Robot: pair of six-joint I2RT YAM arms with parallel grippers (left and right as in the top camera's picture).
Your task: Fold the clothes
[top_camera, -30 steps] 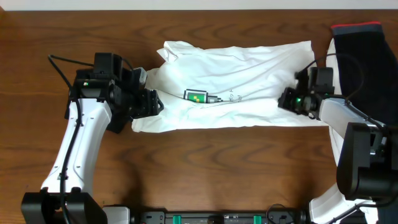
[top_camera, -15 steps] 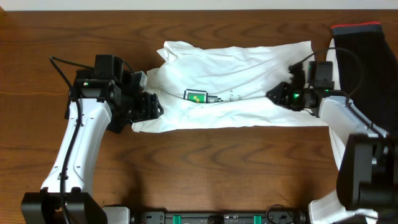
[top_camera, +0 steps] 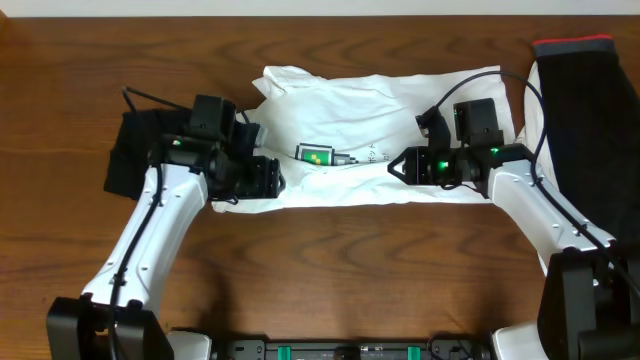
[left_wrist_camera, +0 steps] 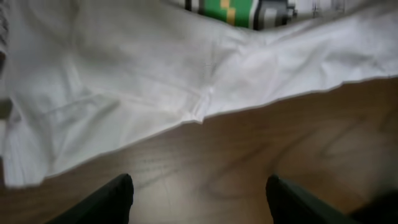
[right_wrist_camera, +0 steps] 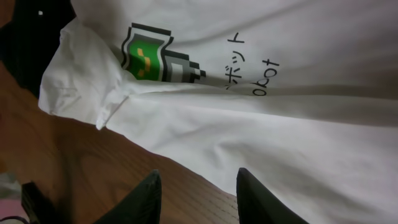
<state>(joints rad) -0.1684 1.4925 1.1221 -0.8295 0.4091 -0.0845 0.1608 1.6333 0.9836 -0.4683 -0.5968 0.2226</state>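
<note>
A white T-shirt with a green pixel logo lies folded into a wide band across the middle of the wooden table. My left gripper is open and empty, just over the shirt's front hem at its left end. In the left wrist view my left gripper hangs over bare wood with the shirt beyond it. My right gripper is open and empty over the shirt's front right part. In the right wrist view my right gripper straddles the hem of the shirt.
A black garment with a red band lies at the table's right edge. A dark cloth lies left of the shirt, and shows in the right wrist view.
Both arms have swung inward along the shirt's front hem: the left gripper moved right, the right gripper moved left. The dark cloth at the left is now partly uncovered.
</note>
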